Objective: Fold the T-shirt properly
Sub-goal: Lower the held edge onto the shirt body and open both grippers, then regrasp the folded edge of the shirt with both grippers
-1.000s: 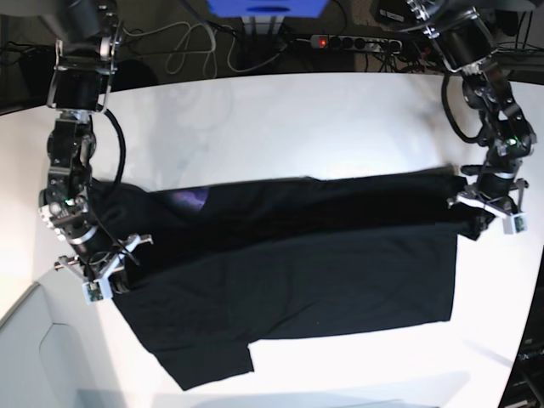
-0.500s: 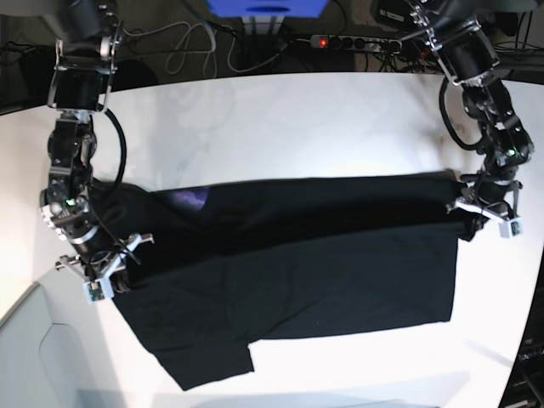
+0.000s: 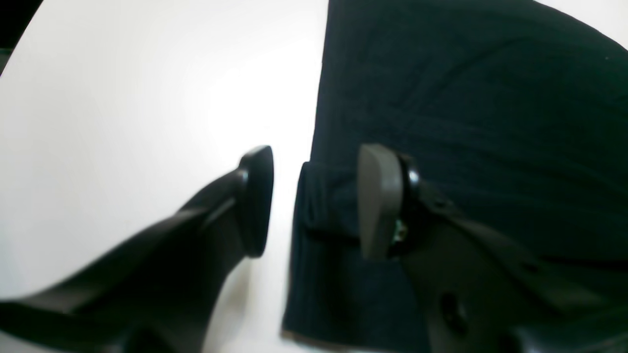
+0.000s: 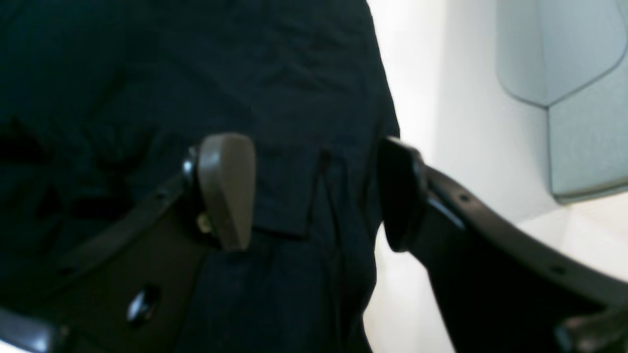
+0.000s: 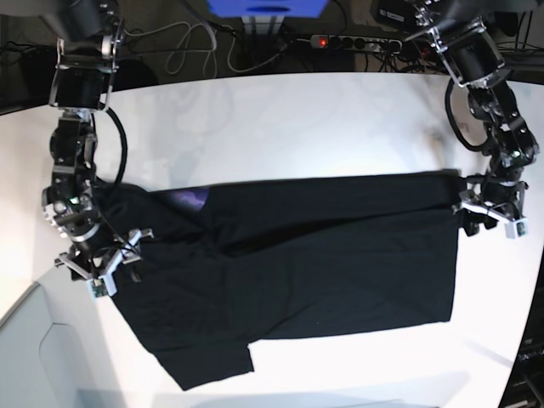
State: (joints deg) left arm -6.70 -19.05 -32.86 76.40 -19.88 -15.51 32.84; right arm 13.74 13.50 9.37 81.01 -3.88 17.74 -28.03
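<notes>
So the shirt (image 5: 289, 255) is lying flat on the white table (image 5: 297, 119), already doubled lengthwise into a long band, with one sleeve sticking out toward the near edge and a bit of purple print peeking out at its far-side fold.

Left gripper (image 3: 314, 201) sits at the shirt's hem end, jaws standing apart, one finger over bare table and the other over cloth, with a small bunched ridge of fabric between them. Nothing pinched, as far as I can tell. Right gripper (image 4: 314, 191) is at the sleeve end, jaws wide, straddling a stitched edge of the shirt, also not clamping anything.

Handling-wise I'd guess it's light, floppy cotton: zero stiffness, it'll sag and drag wherever it isn't held, and layers will slide over each other. Not fragile or slippery though. Best bet is grabbing at the stitched hems or corners at both ends, pinching all layers together so the fold doesn't come apart.
</notes>
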